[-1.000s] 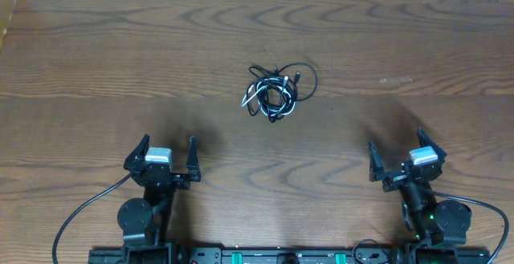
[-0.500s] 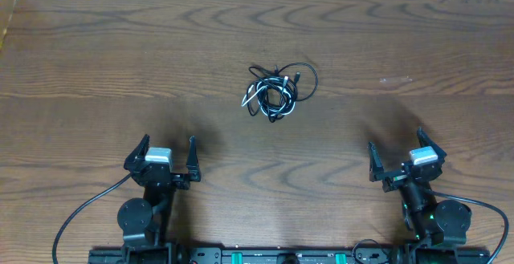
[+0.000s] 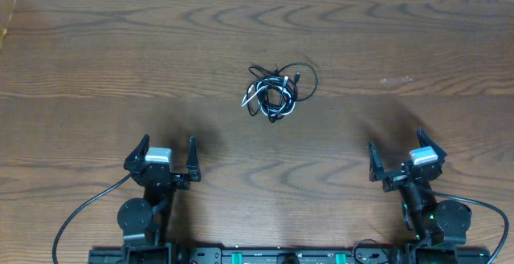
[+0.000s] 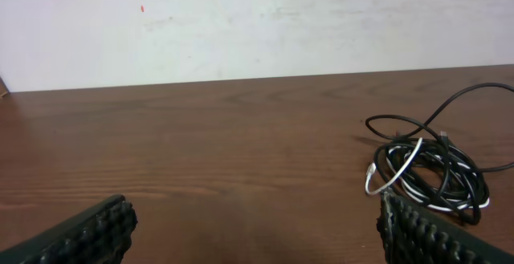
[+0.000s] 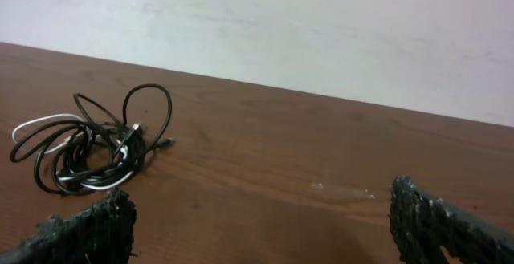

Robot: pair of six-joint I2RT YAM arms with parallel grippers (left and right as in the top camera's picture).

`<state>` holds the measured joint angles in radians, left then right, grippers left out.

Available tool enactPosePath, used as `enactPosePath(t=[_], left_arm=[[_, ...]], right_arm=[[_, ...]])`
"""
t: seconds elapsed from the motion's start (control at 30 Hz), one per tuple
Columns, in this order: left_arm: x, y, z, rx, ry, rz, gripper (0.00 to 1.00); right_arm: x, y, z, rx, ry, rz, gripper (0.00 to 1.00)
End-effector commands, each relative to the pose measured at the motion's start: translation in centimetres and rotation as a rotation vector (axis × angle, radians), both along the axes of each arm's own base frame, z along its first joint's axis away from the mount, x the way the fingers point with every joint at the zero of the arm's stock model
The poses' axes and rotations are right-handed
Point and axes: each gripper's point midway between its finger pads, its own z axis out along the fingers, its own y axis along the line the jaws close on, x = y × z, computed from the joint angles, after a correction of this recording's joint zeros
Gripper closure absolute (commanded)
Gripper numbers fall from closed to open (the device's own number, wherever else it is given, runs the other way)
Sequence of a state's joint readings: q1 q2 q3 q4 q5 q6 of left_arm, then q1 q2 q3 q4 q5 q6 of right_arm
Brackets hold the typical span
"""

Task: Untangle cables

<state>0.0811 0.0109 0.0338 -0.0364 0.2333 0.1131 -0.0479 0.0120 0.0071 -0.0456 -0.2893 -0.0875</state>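
The cables (image 3: pixel 277 91) lie in one tangled bundle of black and white cords on the wooden table (image 3: pixel 96 71), a little above its middle. The bundle also shows at the right of the left wrist view (image 4: pixel 430 176) and at the left of the right wrist view (image 5: pixel 88 148). My left gripper (image 3: pixel 168 156) is open and empty near the front edge, well below and left of the bundle. My right gripper (image 3: pixel 397 158) is open and empty at the front right, far from the bundle.
A pale wall (image 4: pixel 257 23) rises behind the table's far edge. Faint whitish marks (image 5: pixel 341 189) sit on the wood to the right of the bundle. Thick black arm wires (image 3: pixel 80 216) loop at the front by the arm bases.
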Motion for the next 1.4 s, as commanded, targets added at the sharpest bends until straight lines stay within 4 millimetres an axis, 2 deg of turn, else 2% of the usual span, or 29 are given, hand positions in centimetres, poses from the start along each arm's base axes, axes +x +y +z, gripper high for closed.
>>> enactPosePath(t=[0.0,0.6,0.83,0.93,1.2,1.37], left_arm=[[0.0,-0.1,-1.5,0.015,0.031,-0.004,0.02],[0.0,-0.1,-1.2,0.014,0.023,-0.008,0.02],[0.1,-0.1,1.1,0.002,0.042,-0.008,0.02],[0.5,-0.8,2.3,-0.007,0.082,-0.046,0.02],[3.4,-2.9,5.5,-0.060,0.272,-0.185,0.02],[5.4,-3.2,7.0,-0.091,0.441,-0.202,0.02]], right_arm=[[-0.1,0.2,0.0,0.008,0.001,0.011,0.01],[-0.1,0.2,0.0,0.008,0.001,0.011,0.01],[-0.1,0.2,0.0,0.008,0.001,0.011,0.01],[-0.1,0.2,0.0,0.008,0.001,0.011,0.01],[-0.1,0.2,0.0,0.008,0.001,0.011,0.01],[-0.1,0.2,0.0,0.008,0.001,0.011,0.01]])
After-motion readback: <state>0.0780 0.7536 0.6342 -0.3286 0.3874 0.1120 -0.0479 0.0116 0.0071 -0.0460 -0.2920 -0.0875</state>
